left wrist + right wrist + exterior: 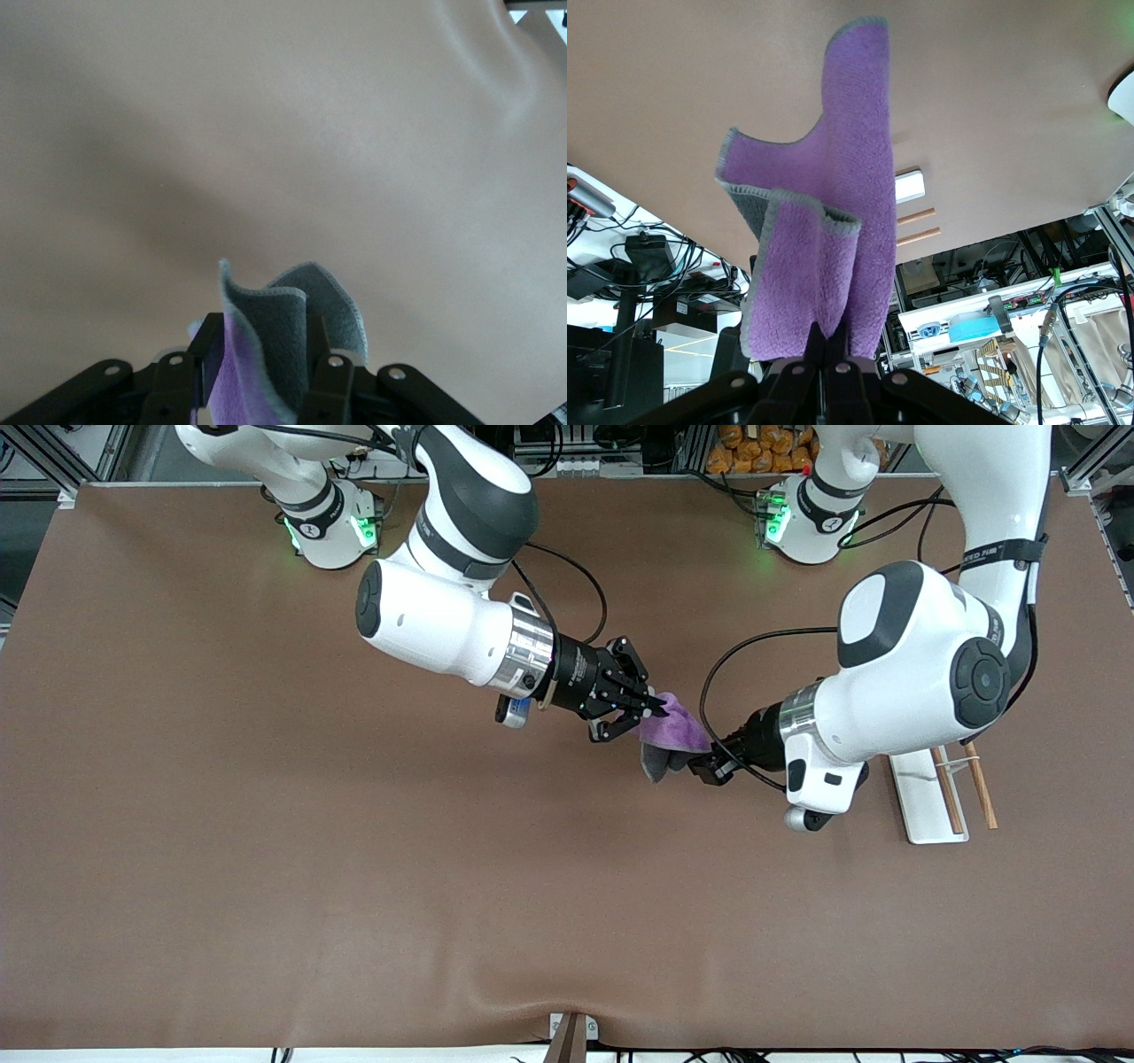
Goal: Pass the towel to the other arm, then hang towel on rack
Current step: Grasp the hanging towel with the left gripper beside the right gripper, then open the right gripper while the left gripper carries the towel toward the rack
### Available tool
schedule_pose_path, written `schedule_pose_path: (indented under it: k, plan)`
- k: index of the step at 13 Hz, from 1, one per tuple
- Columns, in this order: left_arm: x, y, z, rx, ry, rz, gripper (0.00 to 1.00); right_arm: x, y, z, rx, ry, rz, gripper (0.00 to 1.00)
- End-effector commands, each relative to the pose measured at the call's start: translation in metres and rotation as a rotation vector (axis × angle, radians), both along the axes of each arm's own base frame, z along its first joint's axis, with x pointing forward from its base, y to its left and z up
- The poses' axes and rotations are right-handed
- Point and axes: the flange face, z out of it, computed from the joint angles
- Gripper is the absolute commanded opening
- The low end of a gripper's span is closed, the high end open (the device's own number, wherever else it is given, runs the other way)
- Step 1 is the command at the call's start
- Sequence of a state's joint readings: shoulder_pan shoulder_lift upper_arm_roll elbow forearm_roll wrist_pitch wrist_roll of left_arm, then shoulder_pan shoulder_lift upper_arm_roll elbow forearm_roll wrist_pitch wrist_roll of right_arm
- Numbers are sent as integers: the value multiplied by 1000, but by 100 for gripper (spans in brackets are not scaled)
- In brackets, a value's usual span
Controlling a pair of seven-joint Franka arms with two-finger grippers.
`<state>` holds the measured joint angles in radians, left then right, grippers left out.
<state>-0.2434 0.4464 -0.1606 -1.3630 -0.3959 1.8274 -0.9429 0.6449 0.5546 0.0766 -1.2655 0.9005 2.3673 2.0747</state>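
The right gripper [651, 710] comes in from the right arm's base and hangs over the middle of the brown counter [266, 850]. Its fingers [824, 354] are pressed together on one edge of the towel [671, 729], as the right wrist view shows, with the purple cloth [824, 239] standing up out of them in a loose fold.

The towel is in the air between the two grippers, purple side up and a grey flap drooping at the edge nearer the front camera. Only the right gripper has it.

The left gripper [706, 766] is at the towel's other end, over the counter a little toward the left arm's end of the table. In the left wrist view its fingers [330, 376] are still closing on the cloth [266, 354], grey reverse and purple face both showing between them.

The rack [930, 797] lies on the counter toward the left arm's end, partly under that arm, its white base beside two thin wooden rods [979, 784]. It is well apart from the towel.
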Motion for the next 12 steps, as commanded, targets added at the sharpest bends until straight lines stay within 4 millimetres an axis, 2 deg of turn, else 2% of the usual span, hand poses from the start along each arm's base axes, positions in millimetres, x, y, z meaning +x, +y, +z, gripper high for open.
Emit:
schedule_pose_path:
  k: [1, 3, 6, 8, 9, 10, 12]
  plan:
    - [-6, -2, 6, 27, 9, -6, 0, 2, 3, 3, 13, 13, -17, 0]
    - [-6, 0, 6, 32, 13, -15, 0, 3, 2, 3, 13, 13, -19, 0]
    - [-5, 24, 13, 63, -10, -93, 0, 4, 1, 3, 13, 14, -19, 0]
    - [2, 61, 13, 113, -32, -173, 0, 5, 0, 2, 12, 16, -21, 1]
    - [4, 76, 16, 117, -42, -220, 0, 8, -4, 2, 10, 15, -25, 78]
    - [7, 98, 13, 118, -44, -261, 0, 6, -3, 4, 7, 10, -20, 100]
    - [16, 144, 7, 145, -66, -336, 0, 7, -5, 4, -11, -4, -16, 100]
